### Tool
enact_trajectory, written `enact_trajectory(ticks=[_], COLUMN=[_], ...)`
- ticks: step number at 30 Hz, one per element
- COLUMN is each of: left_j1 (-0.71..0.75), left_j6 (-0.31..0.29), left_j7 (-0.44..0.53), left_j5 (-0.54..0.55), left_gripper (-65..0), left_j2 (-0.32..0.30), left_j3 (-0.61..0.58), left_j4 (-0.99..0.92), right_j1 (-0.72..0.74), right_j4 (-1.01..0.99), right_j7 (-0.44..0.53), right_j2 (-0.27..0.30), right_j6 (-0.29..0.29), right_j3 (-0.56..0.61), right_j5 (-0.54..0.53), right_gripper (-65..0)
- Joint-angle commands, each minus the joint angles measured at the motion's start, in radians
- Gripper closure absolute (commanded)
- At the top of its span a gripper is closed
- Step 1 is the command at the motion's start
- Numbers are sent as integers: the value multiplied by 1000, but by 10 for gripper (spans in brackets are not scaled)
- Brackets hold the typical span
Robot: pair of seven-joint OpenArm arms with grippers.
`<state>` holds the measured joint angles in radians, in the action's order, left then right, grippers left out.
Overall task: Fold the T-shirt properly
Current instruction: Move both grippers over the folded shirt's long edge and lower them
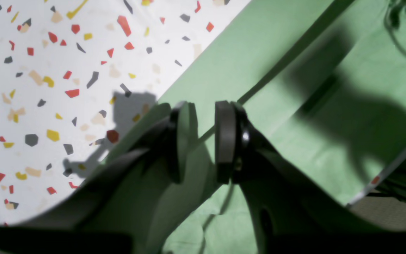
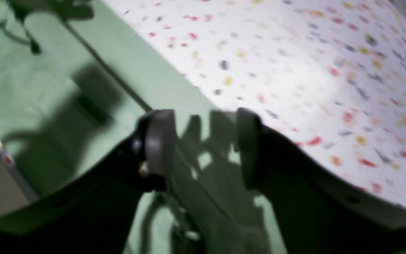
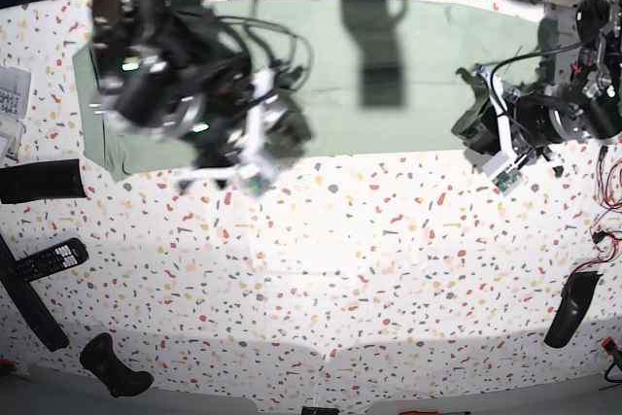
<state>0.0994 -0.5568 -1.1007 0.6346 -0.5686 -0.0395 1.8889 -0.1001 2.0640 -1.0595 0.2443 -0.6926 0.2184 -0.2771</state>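
On the near edge of the speckled table [image 3: 321, 269], close to the base camera, some dark things lie apart from each other: a black remote [image 3: 51, 258] at the left, a dark roll [image 3: 41, 181] a bit past it, a lumpy black thing [image 3: 112, 366] by the front corner, and another dark thing [image 3: 569, 308] at the right. Past the wide bare middle of the table, the two arms hang over the cloth. The right gripper [image 2: 199, 148] is on the left side of the base view and looks blurry. Its two pads stand apart with a clear gap, and only shadowed shirt shows between them; nothing is in its grip. It sits above the straight edge where the cloth meets the table. The left gripper [image 1: 203, 141] is on the right side of the base view. Its pads [image 1: 225, 141] are close together with a narrow gap. Green cloth shows through the gap, but the pads do not pinch it and just hang over it. At the back of the table lies the T-shirt [image 3: 408, 75], pale green and spread out in a long flat band from one side to the other. A folded edge runs along it as a dark line. Shadows of the arms fall on the green cloth.
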Motion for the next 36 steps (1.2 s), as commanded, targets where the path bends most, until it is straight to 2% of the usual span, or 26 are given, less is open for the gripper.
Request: enact_trajectory(ticks=[1, 4, 11, 12, 16, 18, 26, 31, 33, 36], left_j1=[-14, -14, -14, -14, -14, -14, -14, -14, -14, -14], left_j6=[13, 23, 23, 23, 23, 23, 23, 23, 23, 23], left_j7=[16, 16, 17, 17, 17, 17, 24, 24, 24, 24], left_j5=[13, 13, 13, 13, 13, 13, 13, 13, 13, 12], left_gripper=[-117, -117, -117, -117, -117, -117, -117, -117, -117, -117], left_j2=[-14, -14, -14, -14, -14, -14, -14, -14, -14, -14], left_j3=[6, 6, 6, 6, 6, 6, 6, 6, 6, 6], left_j4=[14, 14, 14, 14, 14, 14, 14, 14, 14, 14], right_j1=[18, 57, 185, 195, 214, 213, 214, 225, 227, 229], right_j4=[-16, -117, -237, -237, -237, -237, -245, -346, -372, -357], right_j7=[41, 91, 89, 74, -96, -133, -134, -129, -181, -337], right_j2=[12, 39, 44, 44, 44, 45, 89, 104, 101, 102], right_j6=[-6, -6, -6, -6, -6, -6, -6, -6, -6, -6], right_j3=[29, 127, 236, 245, 262, 262, 262, 262, 262, 262], right_j5=[39, 146, 163, 139, -45, -99, -126, -140, -230, -438], right_gripper=[-306, -306, -306, -306, -306, -306, -306, -306, -306, -305])
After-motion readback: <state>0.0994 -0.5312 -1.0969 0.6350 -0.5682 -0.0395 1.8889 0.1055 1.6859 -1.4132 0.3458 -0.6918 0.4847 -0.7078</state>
